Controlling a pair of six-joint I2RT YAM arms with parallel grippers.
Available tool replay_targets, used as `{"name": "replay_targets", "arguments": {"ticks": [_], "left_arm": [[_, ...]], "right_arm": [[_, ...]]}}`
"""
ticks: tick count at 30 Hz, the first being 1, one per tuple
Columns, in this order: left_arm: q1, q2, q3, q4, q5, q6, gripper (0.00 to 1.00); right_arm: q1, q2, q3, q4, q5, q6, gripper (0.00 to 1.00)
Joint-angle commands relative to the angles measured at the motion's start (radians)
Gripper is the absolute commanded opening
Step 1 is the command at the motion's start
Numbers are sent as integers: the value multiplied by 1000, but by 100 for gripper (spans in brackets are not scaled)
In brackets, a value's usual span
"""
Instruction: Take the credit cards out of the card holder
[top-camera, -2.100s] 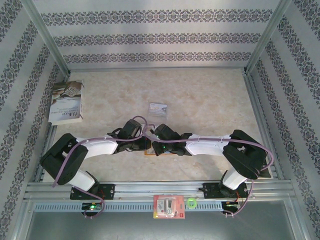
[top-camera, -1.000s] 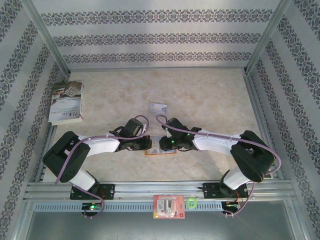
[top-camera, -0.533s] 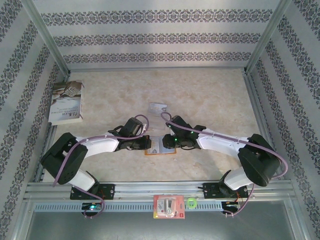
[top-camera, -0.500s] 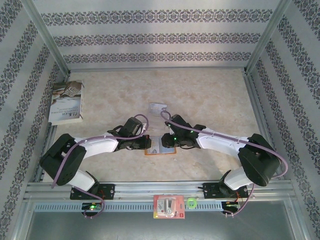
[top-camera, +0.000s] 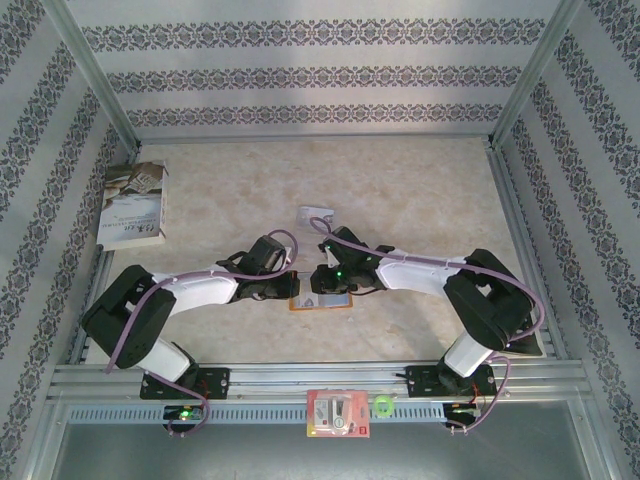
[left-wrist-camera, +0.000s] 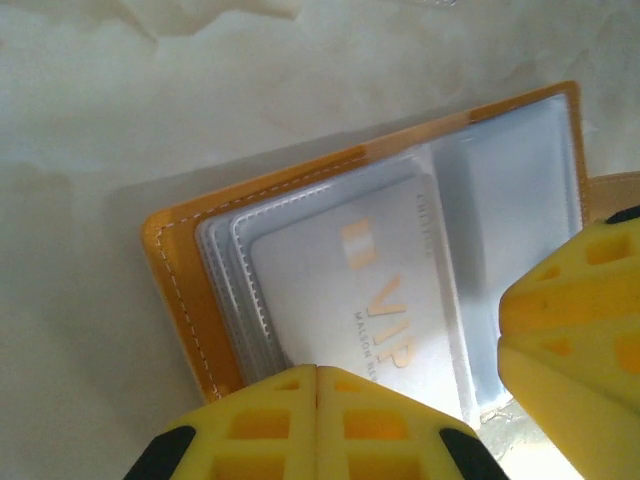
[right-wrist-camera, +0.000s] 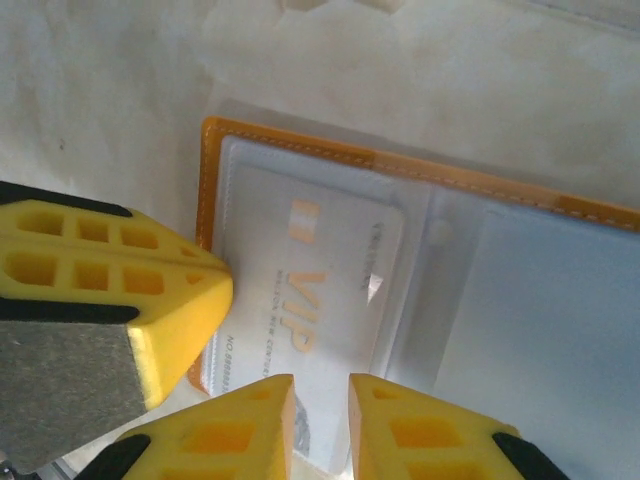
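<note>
A: Requesting position of the card holder (top-camera: 322, 303).
B: Lying open and flat on the table (top-camera: 420, 190), toward the near edge, between the two wrists. Showing pale pockets inside an orange border.

A: Requesting position of the credit cards (right-wrist-camera: 320, 290).
B: Sitting in the uppermost pocket, face up, lettered VIP. Lying farther back on the bare table, apart from the holder: one loose card (top-camera: 312, 213), partly crossed by a cable.

A: Requesting condition of the left gripper (left-wrist-camera: 316, 375).
B: Pressing its yellow pads fully together, clamping nothing between them. Pointing its tip at the orange border on the card side of the holder.

A: Requesting condition of the right gripper (right-wrist-camera: 320, 385).
B: Holding the jaws slightly apart, leaving a narrow gap. Hovering over the near edge of the VIP card. Touching the card or merely standing above it: cannot tell.
</note>
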Motion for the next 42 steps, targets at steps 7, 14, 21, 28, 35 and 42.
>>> {"name": "replay_targets", "arguments": {"ticks": [7,14,21,28,35,42], "left_arm": [[1,66,14,-41,-27,24,0],[0,74,3,-65,-22,30,0],[1,74,-12,-56,0,21,0],[0,86,-2,-60,18,22,0],[0,98,2,-54,31,19,0],[0,82,-9,-58,18,14,0]], "right_arm": [[-31,18,-22,35,-14,45,22],[-45,19,-45,37,-13,53,21],[-51,50,-62,105,-45,69,19],[-52,74,-70,167,-85,86,18],[-59,89,-80,200,-107,103,12],[-70,53,-117,198,-62,114,0]]}}
